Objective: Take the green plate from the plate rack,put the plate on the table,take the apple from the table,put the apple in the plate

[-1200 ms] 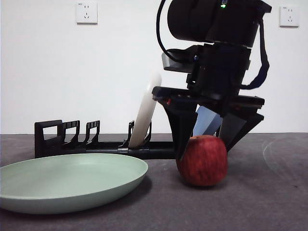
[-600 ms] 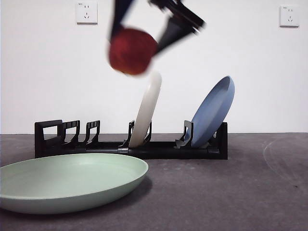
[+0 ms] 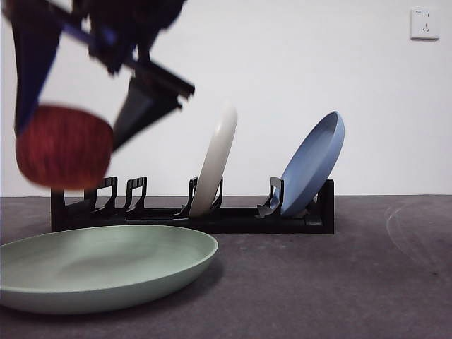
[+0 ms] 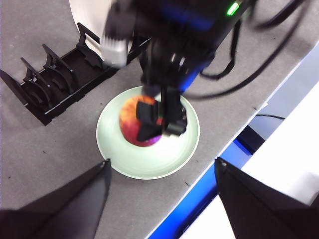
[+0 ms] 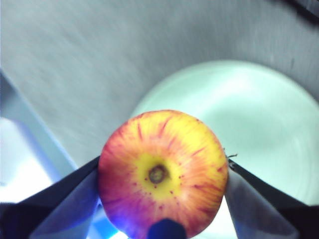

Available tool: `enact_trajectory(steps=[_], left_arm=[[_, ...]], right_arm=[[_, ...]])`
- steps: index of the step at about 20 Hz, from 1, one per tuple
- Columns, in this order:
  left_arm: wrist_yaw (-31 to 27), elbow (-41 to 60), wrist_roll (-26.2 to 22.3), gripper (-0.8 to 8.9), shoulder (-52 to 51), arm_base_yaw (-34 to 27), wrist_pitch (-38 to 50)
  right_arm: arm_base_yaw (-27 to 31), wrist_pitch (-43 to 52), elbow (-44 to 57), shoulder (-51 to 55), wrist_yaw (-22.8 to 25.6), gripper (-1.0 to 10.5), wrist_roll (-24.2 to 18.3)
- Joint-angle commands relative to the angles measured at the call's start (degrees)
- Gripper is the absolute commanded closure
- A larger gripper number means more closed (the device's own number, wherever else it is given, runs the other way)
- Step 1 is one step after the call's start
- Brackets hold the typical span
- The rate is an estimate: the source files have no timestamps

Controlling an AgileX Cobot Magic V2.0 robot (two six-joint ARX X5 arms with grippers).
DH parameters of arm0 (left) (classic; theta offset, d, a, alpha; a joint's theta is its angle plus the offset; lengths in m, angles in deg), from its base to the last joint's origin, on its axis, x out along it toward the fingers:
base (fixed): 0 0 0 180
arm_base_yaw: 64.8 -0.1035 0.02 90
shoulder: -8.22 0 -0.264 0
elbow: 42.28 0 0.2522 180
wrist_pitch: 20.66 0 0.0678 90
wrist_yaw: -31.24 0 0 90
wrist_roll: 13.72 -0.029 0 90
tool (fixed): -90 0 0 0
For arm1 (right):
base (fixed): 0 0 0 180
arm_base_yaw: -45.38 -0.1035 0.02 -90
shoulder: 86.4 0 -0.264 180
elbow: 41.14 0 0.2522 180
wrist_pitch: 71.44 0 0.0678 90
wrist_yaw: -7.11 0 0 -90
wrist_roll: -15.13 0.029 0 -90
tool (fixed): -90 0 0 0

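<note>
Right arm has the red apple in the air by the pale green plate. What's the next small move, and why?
Probably lower it straight down. The right gripper holds the streaked red apple clear above the pale sage-green round plate lying flat on the dark grey table. The left wrist view shows the apple over the plate's middle, so only descent, then release, seems left.

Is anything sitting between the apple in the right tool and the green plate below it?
Nothing visible does. The right tool holds the apple in the air above the green plate, whose surface is bare. The plate rack stands behind the plate, out of the downward path. The left tool waits high above, open.
</note>
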Motion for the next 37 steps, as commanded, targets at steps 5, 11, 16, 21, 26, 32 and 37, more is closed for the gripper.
enact_trajectory(steps=[5,11,16,21,26,32,37], left_arm=[[-0.2,0.2,0.4,4.68,-0.2,0.0,0.0],[-0.2,0.2,0.4,4.68,-0.2,0.0,0.0],[-0.2,0.2,0.4,4.68,-0.2,0.0,0.0],[-0.2,0.2,0.4,4.68,-0.2,0.0,0.0],[-0.2,0.2,0.4,4.68,-0.2,0.0,0.0],[-0.2,0.2,0.4,4.68,-0.2,0.0,0.0],[-4.3,0.2,0.6,4.68,-0.2,0.0,0.0]], right_arm=[[0.1,-2.3,0.2,-5.2,4.9,9.6,-2.4],[0.5,-2.4,0.2,-9.3,8.2,9.6,-3.3],[0.8,-2.4,0.2,-9.9,8.3,7.8,-3.3],[0.8,-2.4,0.2,-9.9,8.2,4.6,-3.1],[0.9,-3.6,-0.5,-9.8,8.2,4.3,-3.2],[2.0,-17.2,-11.6,-8.8,6.1,4.4,-5.6],[3.6,-30.3,-23.9,-5.1,9.5,4.4,-10.1]])
